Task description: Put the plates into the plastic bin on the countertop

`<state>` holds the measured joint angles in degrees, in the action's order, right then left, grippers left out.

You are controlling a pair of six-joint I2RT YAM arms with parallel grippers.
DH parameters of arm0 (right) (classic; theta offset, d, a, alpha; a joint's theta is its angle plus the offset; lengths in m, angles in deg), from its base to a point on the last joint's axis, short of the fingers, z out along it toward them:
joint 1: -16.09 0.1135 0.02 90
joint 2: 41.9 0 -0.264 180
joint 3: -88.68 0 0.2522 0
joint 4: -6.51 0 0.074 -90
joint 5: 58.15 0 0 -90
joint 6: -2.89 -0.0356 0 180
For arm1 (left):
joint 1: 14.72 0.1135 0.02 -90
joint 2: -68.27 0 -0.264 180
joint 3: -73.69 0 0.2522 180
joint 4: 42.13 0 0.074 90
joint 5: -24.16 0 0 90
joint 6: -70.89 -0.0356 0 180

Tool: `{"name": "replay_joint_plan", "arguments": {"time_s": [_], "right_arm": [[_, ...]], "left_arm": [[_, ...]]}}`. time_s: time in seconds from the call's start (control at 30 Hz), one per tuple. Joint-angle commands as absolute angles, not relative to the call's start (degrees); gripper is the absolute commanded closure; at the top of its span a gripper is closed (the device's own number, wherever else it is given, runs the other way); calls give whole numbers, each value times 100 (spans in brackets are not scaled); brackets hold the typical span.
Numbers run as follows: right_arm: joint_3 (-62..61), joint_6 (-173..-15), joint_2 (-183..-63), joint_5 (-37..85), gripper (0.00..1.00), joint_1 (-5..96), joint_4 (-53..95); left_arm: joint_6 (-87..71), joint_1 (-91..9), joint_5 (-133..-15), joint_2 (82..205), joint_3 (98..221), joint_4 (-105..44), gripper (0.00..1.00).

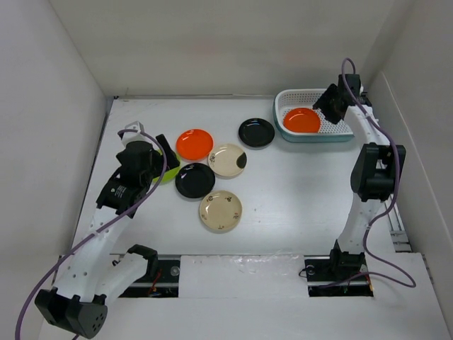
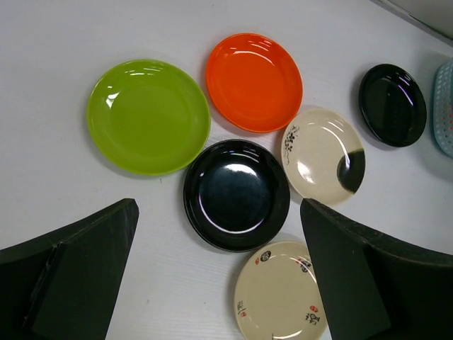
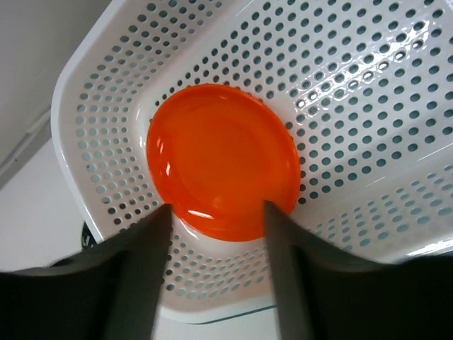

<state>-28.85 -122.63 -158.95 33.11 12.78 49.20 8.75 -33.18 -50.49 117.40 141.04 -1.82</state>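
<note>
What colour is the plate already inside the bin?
Orange. The plate in the bin shows best in the right wrist view.

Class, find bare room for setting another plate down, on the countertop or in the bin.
Bare: the countertop between the lower cream plate and the right arm, and the plastic bin's floor right of its orange plate. Crowded: the plates bunched near the left gripper.

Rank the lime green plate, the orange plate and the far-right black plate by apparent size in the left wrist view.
1. lime green plate
2. orange plate
3. far-right black plate
Distance from the camera may explain the differences, so true sizes are unsure.
</note>
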Motion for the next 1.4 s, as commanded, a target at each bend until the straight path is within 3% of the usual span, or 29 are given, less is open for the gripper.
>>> {"name": "replay_joint_plan", "arguments": {"time_s": [0.0, 0.13, 0.3, 0.4, 0.53, 0.67, 1.03, 1.07, 1.17, 1.2, 1.27, 1.37], "right_arm": [[-2818, -12200, -15573, 3264, 33, 1345, 4700], [-2134, -12147, -14415, 3264, 0, 1783, 4261], [-1001, -12225, -13507, 3386, 0, 2618, 3891], [273, -12533, -12945, 3370, 0, 3233, 2944], [1189, -12692, -13039, 2661, 3, 3867, 2073], [1419, -12692, -13777, 2009, 8, 4210, 1421], [1014, -12858, -15316, 1814, 24, 4281, 972], [962, -12859, -15430, 1866, 32, 4281, 972], [909, -12921, -15606, 1867, 45, 4281, 972], [909, -12921, -15659, 1867, 54, 4281, 972], [909, -12921, -15659, 1814, 58, 4281, 972], [848, -12921, -15659, 1875, 72, 4281, 972]], "left_arm": [[796, -3300, -5073, 11732, 14107, -288, 0], [796, -3300, -5073, 11837, 14107, -288, 0], [796, -3300, -5134, 11890, 14107, -288, 0], [796, -3300, -5205, 11942, 14107, -349, 0], [796, -3300, -5257, 12074, 14159, -297, 0], [796, -3300, -5257, 12074, 14160, -296, 0], [796, -3300, -5319, 12031, 14107, -296, 0], [796, -3300, -5319, 12031, 14107, -296, 0], [796, -3300, -5319, 12031, 14107, -296, 0], [796, -3300, -5319, 12031, 14107, -296, 0], [796, -3300, -5319, 12031, 14107, -296, 0], [796, -3300, -5319, 12031, 14107, -296, 0]]}}
